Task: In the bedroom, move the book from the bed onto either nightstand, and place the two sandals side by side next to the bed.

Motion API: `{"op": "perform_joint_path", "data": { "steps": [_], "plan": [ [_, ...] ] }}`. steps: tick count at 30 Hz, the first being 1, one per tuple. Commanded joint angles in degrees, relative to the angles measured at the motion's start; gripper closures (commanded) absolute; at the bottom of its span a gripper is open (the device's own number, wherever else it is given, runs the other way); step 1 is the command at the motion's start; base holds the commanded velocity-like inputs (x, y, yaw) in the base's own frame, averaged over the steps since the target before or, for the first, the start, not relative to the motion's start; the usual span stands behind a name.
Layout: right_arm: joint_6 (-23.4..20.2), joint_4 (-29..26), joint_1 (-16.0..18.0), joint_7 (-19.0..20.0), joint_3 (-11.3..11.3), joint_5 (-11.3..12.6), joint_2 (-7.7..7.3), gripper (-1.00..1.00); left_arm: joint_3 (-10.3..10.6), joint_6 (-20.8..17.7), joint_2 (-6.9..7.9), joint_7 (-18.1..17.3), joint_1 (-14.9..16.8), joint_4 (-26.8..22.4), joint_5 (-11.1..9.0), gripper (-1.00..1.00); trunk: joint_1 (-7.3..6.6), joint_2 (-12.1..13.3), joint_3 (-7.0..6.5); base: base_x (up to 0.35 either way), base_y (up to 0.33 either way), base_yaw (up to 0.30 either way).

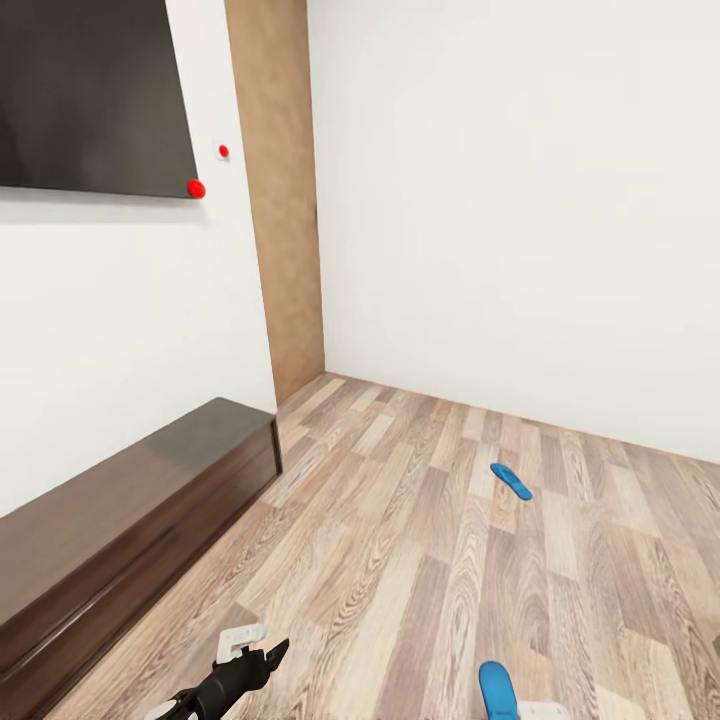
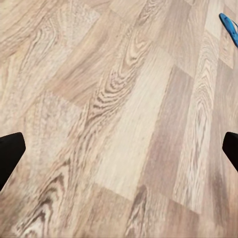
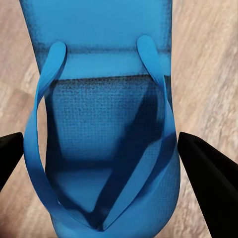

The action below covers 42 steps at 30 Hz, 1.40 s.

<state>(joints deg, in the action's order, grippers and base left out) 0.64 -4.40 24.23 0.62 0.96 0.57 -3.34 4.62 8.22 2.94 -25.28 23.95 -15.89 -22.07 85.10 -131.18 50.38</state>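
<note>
One bright blue sandal (image 3: 99, 114) is seen from very close in the right wrist view. My right gripper (image 3: 100, 141) is shut on it, with a black finger against each long edge. In the head view this sandal (image 1: 495, 690) sits at the bottom edge, just ahead of my right wrist. The second sandal (image 1: 511, 481) lies flat on the wood floor farther ahead, and its tip (image 2: 229, 26) shows in the left wrist view. My left gripper (image 1: 268, 657) (image 2: 119, 146) hangs open over bare planks, holding nothing. The book, the bed and the nightstand are out of view.
A long low dark brown cabinet (image 1: 120, 520) runs along the left wall under a black wall screen (image 1: 90, 95). A tan wall panel (image 1: 280, 200) stands in the corner. White walls close the far side, and wood-plank floor (image 1: 400, 560) stretches between me and them.
</note>
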Motion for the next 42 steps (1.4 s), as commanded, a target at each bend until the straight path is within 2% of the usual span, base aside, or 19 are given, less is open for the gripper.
{"op": "perform_joint_path", "data": {
  "steps": [1, 16, 22, 34, 37, 42],
  "plan": [
    [0.1, 0.0, 0.0, 0.1, 0.1, 0.1, 0.00, 1.00, 0.5, 0.3, 0.05, 0.0, 0.0, 0.1, -0.4, -1.00, -0.01, 0.0, 0.15, 0.000, 0.000, 0.000],
    [0.1, 0.0, 0.0, 0.1, 0.1, 0.0, 0.02, 1.00, 0.5, 0.3, 0.06, 0.0, 0.0, 0.1, -0.4, -1.00, -0.01, 0.0, 1.48, 0.000, 0.000, 0.000],
    [0.1, 0.0, 0.0, 0.1, 0.1, 0.0, 0.07, 1.00, 0.5, 0.3, 0.13, 0.0, 0.0, 0.1, -0.4, -1.00, -0.01, 0.0, 1.61, 0.015, 0.000, 0.000],
    [0.1, 0.2, -0.1, 0.2, 0.1, 0.0, 0.02, 1.00, 0.4, 0.3, 0.12, 0.0, 0.0, 0.1, -0.4, -1.00, -0.01, 0.0, 1.62, 0.287, 0.000, 0.000],
    [1.0, 1.2, -0.4, 1.2, 1.1, -0.5, -0.72, 1.00, 0.8, 0.6, -0.72, -0.1, -1.0, 1.0, -0.5, -1.00, -0.01, 0.0, 1.62, 0.000, 0.000, 0.000],
    [2.6, 2.0, -0.4, 2.9, 2.5, -1.5, -0.48, 1.00, 0.8, 0.3, -0.70, 0.0, -2.3, 1.2, -0.5, -1.00, -0.01, 0.0, 1.62, 0.000, 0.000, 0.000]
  ]
}}
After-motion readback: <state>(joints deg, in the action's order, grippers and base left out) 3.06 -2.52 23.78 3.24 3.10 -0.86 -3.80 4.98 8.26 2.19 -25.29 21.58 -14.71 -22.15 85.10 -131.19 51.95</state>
